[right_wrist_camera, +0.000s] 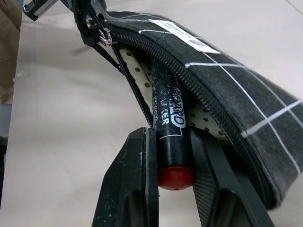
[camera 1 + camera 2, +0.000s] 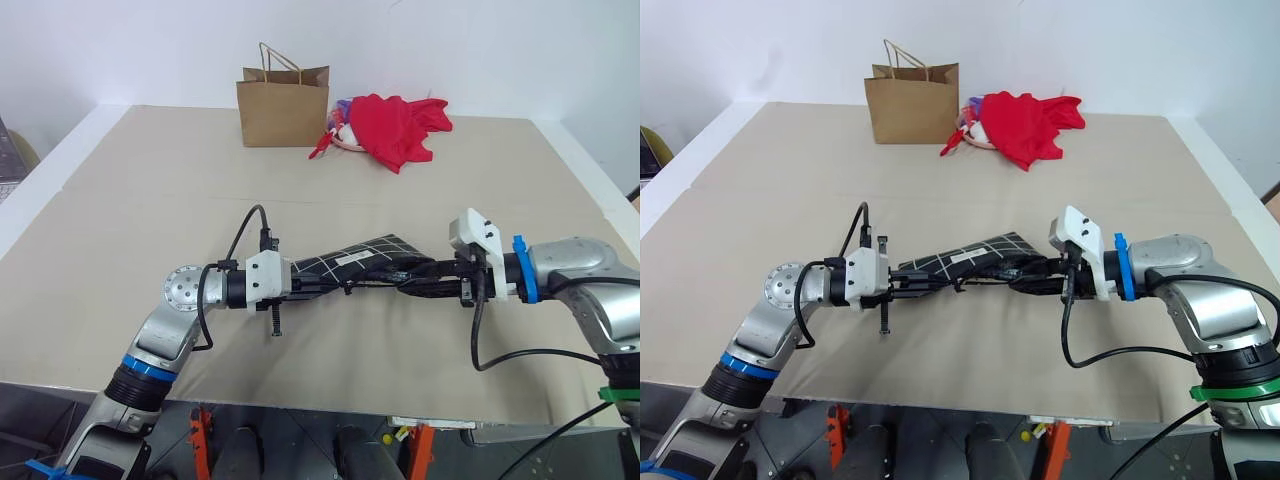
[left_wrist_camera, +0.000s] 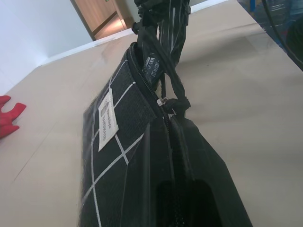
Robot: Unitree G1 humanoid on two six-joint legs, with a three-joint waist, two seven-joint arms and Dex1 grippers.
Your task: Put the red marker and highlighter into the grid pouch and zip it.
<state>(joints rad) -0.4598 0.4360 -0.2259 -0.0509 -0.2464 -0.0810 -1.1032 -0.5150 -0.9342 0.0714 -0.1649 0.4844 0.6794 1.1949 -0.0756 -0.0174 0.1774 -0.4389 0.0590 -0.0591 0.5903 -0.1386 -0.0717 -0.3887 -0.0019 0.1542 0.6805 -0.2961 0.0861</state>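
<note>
a beige worktop (image 2: 120,230) stands against a white wall, with a brown paper bag (image 2: 283,105) and red cloth (image 2: 400,128) at its far edge. above its middle, the left gripper (image 2: 305,283) clamps shut on the grid pouch (image 2: 360,262); the right gripper (image 1: 171,156) grips the red marker (image 1: 169,127), partway into the open zipper.

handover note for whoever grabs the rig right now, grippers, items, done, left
Left gripper: shut on one end of the grid pouch, held above the table.
Right gripper: shut on the red marker, its front part already inside the pouch's open zipper.
Highlighter: can't tell where it is.
Done: pouch opened, marker partway in.
Left: release marker inside, confirm or add highlighter, zip.
</note>
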